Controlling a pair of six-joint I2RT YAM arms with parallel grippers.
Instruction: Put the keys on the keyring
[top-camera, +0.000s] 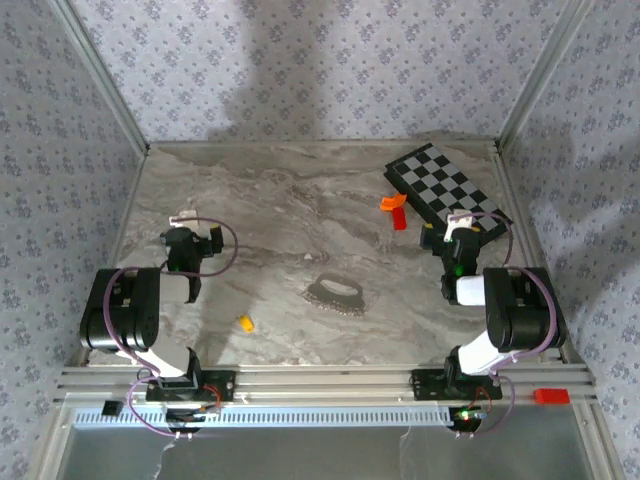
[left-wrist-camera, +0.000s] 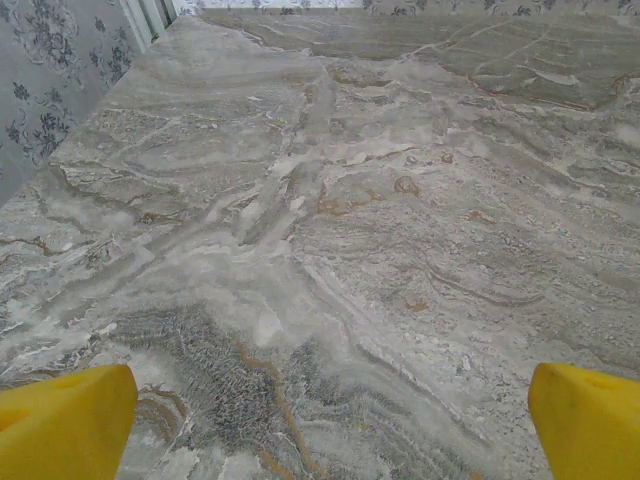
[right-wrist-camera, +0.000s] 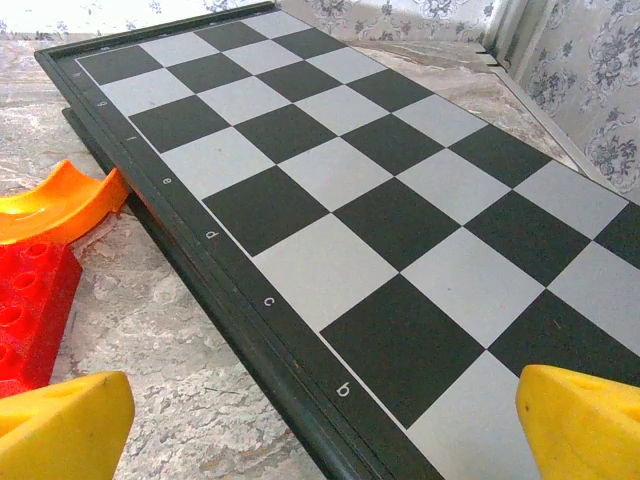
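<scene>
A tiny yellow-headed key (top-camera: 245, 322) lies on the marble table near the front, between the two arms. The keyring (top-camera: 337, 294), a broad, flat grey loop with a beaded front edge, rests right of it near the table's middle. My left gripper (top-camera: 193, 226) hovers at the left, well behind the key, open, with bare marble between its yellow pads (left-wrist-camera: 65, 420). My right gripper (top-camera: 460, 224) sits at the right over the near edge of the chessboard, also open, its yellow pads (right-wrist-camera: 575, 420) wide apart and holding nothing.
A black-and-white chessboard (top-camera: 445, 187) (right-wrist-camera: 400, 180) lies at the back right. An orange curved block (top-camera: 392, 202) (right-wrist-camera: 55, 205) and a red block (top-camera: 400, 220) (right-wrist-camera: 30, 300) sit against its left edge. Patterned walls enclose the table on three sides.
</scene>
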